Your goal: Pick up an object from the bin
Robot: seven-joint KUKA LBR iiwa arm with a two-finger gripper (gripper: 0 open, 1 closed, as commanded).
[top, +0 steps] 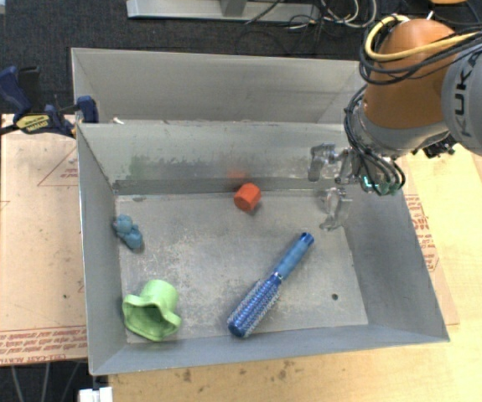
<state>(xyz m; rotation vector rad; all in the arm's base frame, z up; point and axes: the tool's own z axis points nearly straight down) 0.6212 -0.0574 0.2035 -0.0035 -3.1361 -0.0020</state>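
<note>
My gripper (pixel 334 216) hangs over the right part of the bin floor, near the back wall, with nothing between its fingers. The fingers point down and are spread apart. A blue hairbrush (pixel 271 287) lies diagonally just below and left of the gripper, its handle end nearest the fingertips. An orange-red block (pixel 246 197) rests to the left of the gripper by the back wall.
A small blue-grey figure (pixel 127 232) sits at the left side of the bin. A light green crumpled cup-like object (pixel 152 310) lies in the front left corner. The arm with its orange cover comes in from the upper right.
</note>
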